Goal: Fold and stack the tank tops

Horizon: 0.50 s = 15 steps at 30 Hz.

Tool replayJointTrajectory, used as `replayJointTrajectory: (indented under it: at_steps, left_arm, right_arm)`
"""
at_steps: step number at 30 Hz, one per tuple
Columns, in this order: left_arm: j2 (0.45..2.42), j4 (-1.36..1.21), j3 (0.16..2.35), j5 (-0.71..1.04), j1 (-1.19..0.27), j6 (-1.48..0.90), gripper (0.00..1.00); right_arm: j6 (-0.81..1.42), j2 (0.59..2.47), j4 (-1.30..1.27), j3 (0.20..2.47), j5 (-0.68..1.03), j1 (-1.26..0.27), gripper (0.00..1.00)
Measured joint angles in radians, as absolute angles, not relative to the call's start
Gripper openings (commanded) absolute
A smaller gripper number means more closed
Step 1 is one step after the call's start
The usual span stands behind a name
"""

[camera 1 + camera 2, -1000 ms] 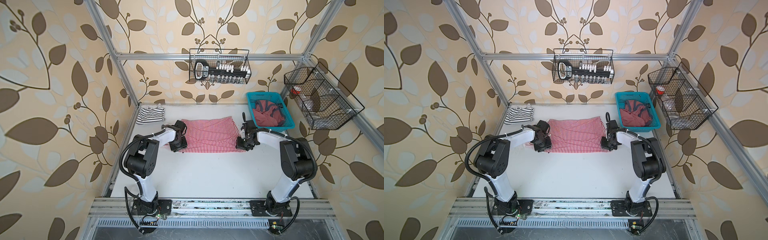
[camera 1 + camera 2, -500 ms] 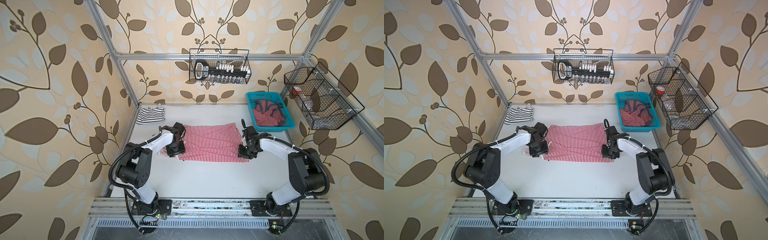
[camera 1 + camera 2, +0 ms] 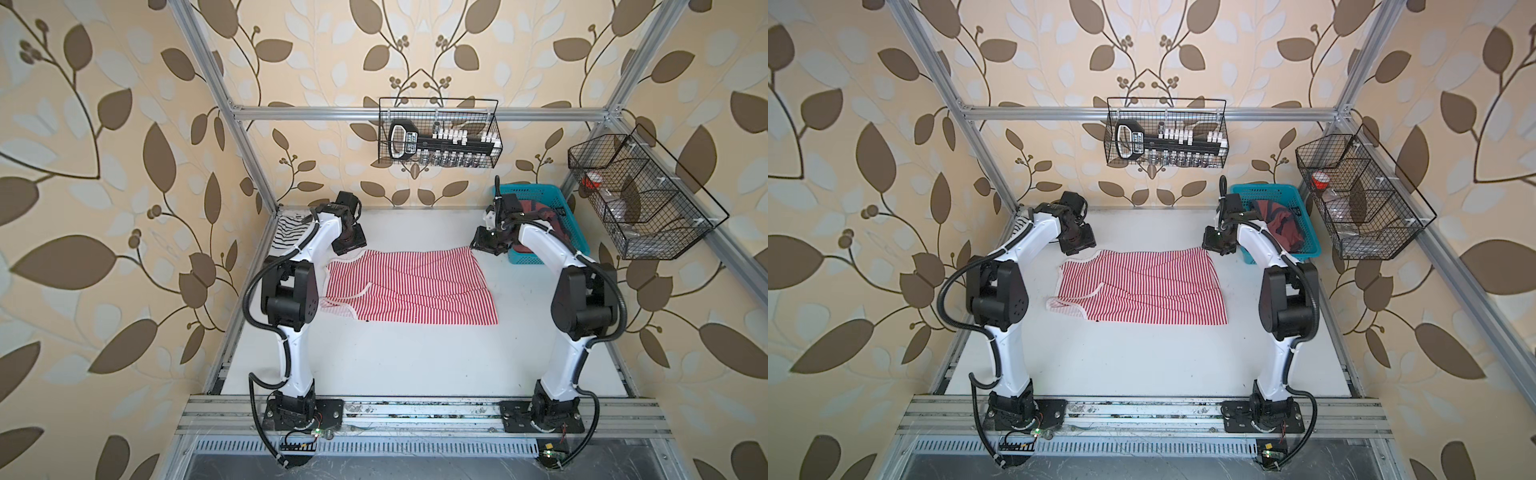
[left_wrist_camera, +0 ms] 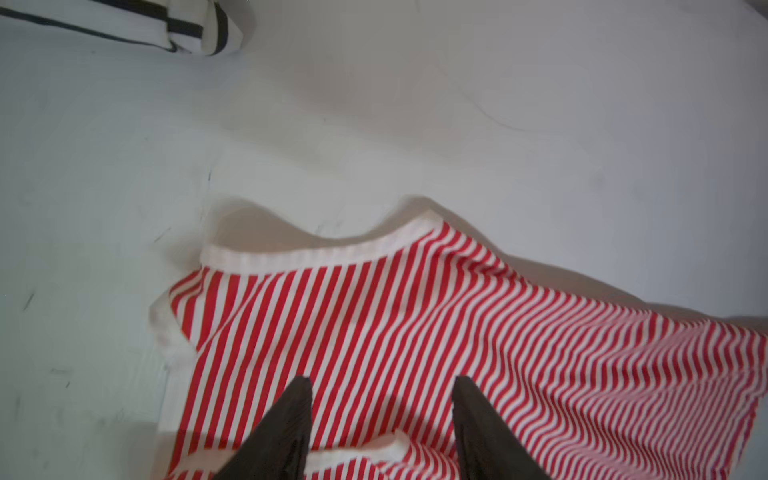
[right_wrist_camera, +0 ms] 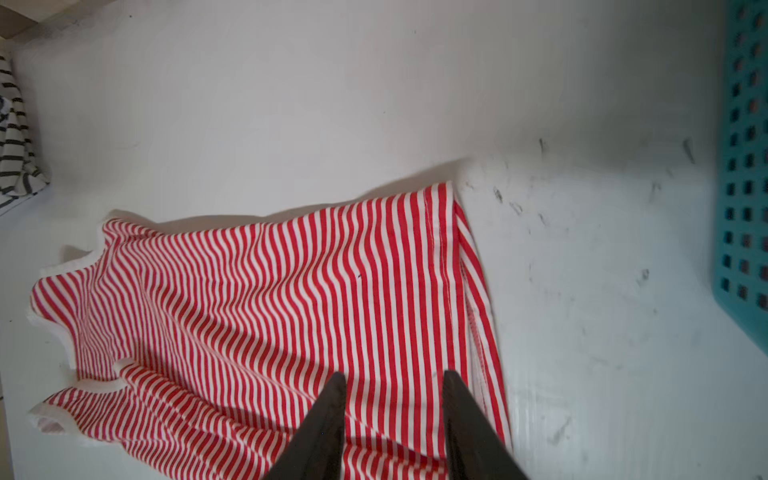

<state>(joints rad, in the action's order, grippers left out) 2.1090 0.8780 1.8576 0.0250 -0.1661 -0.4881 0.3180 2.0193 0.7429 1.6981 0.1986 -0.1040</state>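
Note:
The red-striped tank top (image 3: 409, 286) (image 3: 1142, 286) lies folded flat mid-table, its white-edged straps toward the left. My left gripper (image 3: 349, 243) (image 4: 382, 382) hovers open over its far left corner, nothing between the fingers. Open as well, my right gripper (image 3: 488, 243) (image 5: 395, 374) hangs over the far right corner by the hem, and the cloth (image 5: 291, 291) lies loose beneath. The black-striped tank top (image 3: 291, 232) (image 4: 124, 25) sits folded in the back left corner, partly hidden behind the left arm.
A teal basket (image 3: 528, 189) holding dark red cloth stands at the back right, close behind the right gripper. A wire basket (image 3: 438, 137) hangs on the back rail. Another wire basket (image 3: 640, 195) hangs on the right rail.
Both grippers drew the red-striped top toward the front, opened and let it go. They have since risen and moved back to its far corners.

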Motion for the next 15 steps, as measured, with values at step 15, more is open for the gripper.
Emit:
replayJointTrajectory:
  at_steps: [15]
  left_arm:
    - [2.358, 0.832, 2.062, 0.121, -0.165, -0.472, 0.54]
  right_arm:
    - [0.316, 2.281, 0.767, 1.936, 0.237, -0.063, 0.41]
